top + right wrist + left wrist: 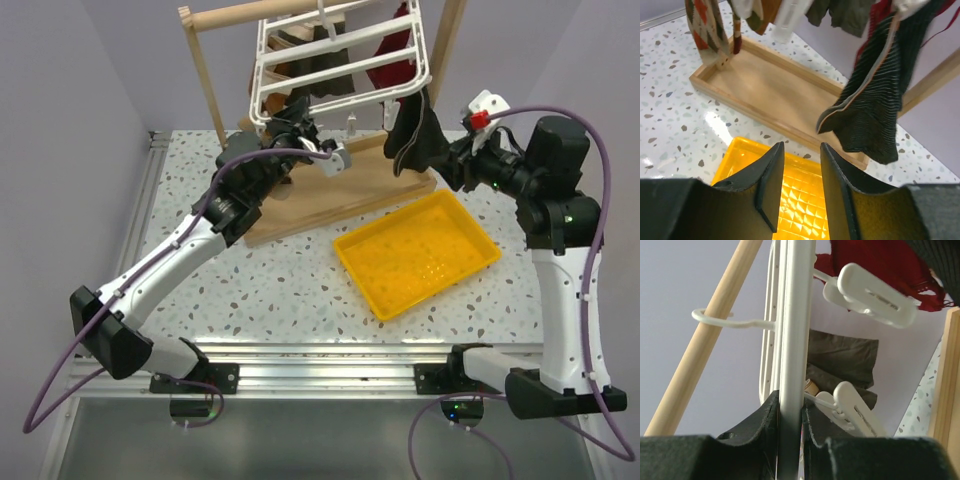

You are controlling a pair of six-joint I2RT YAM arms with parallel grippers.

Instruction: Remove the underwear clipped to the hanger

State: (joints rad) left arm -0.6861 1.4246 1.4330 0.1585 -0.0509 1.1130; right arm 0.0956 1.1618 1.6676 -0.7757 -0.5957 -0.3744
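The white slatted hanger [335, 60] hangs from the wooden stand. My left gripper [297, 118] is shut on its near lower bar, which shows between the jaws in the left wrist view [795, 340]. The black ribbed underwear [415, 135] with a beige edge dangles from the hanger's right corner and also shows in the right wrist view [875, 100]. My right gripper [448, 160] is open and empty just right of it, its jaws [801, 150] spread above the yellow tray. Dark grey underwear [842, 360] hangs behind the bar. White clips [875, 292] dangle beside it.
A yellow tray [415, 250] lies on the speckled table, front right of the wooden stand's base box [330, 195]. A red bra [880, 265] and an argyle sock [707, 27] also hang from the hanger. Wooden uprights [205, 75] flank it.
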